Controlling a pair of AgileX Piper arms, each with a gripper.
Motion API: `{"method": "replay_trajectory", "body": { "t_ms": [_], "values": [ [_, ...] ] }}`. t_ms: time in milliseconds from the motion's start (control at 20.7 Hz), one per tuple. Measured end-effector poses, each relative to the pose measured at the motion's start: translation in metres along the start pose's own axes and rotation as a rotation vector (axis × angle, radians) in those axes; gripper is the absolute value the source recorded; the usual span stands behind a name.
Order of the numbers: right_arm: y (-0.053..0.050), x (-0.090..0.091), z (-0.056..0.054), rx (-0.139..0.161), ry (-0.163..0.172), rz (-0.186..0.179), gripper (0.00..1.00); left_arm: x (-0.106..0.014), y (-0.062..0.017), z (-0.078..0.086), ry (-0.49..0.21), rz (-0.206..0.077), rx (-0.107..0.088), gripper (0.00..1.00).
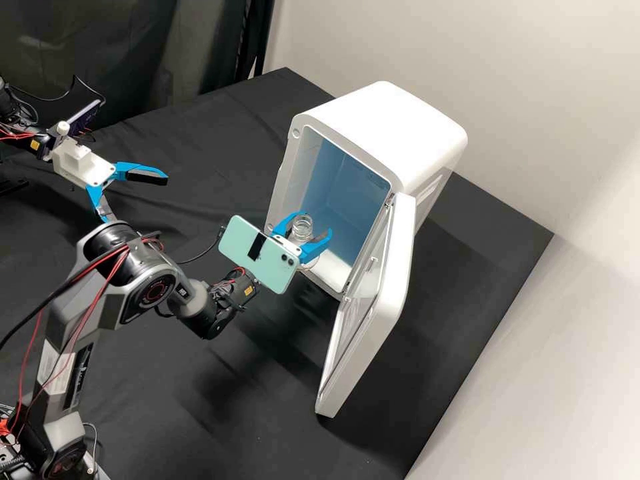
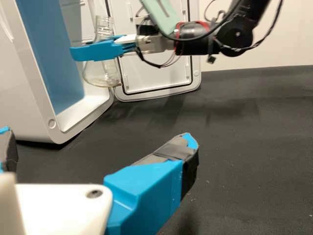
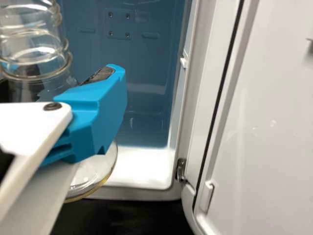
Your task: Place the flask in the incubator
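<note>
Black tabletop (image 1: 200, 153) against a white wall (image 1: 533, 80), dark curtain (image 1: 100, 40) behind. The white incubator (image 1: 400, 127) stands with its door (image 1: 373, 300) swung wide. Right hand (image 1: 305, 233) pinches the flask (image 2: 100, 73) at the incubator's mouth. Left hand (image 1: 133, 193) hangs spread, well apart.

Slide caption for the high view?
Right gripper holds the glass flask at the mouth of the incubator, door swung wide; left gripper hangs open, well clear.

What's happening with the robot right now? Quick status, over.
Right gripper shut on flask neck; left gripper open, off over the bench. Flask at mouth of incubator. Door open wide, nothing seen blocking.
</note>
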Motion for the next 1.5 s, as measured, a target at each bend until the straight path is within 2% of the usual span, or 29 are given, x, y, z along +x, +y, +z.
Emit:
{"method": "replay_trajectory", "body": {
  "t_ms": [193,290,386,725,869,1063,1352,1497],
  "values": [
    [-0.005,0.020,-0.001,-0.014,0.028,0.012,0.00,0.000,0.0000,0.000,0.000,0.000,0.000,1.00],
    [-0.007,0.029,0.001,-0.014,0.028,0.013,0.00,0.000,0.0000,0.000,0.000,0.000,0.000,1.00],
    [-0.006,0.039,0.003,-0.009,0.011,0.018,0.00,0.000,0.0000,0.000,-0.002,0.000,0.000,1.00],
    [-0.007,0.074,0.007,-0.012,-0.021,-0.010,0.00,0.000,0.0000,0.001,-0.004,0.000,0.001,1.00],
    [-0.011,0.085,0.011,-0.013,-0.043,-0.035,0.00,0.000,0.0000,0.001,-0.004,0.000,0.001,1.00],
    [-0.012,0.101,0.015,-0.007,-0.061,-0.033,0.00,0.000,-0.0001,0.001,-0.005,-0.001,0.001,1.00],
    [-0.014,0.127,0.020,-0.011,-0.096,-0.063,0.00,0.002,-0.0003,0.004,-0.020,-0.003,0.003,1.00],
    [-0.014,0.139,0.021,-0.027,-0.103,-0.071,0.00,0.003,0.0001,0.005,-0.027,-0.002,0.006,1.00]
  ]
}}
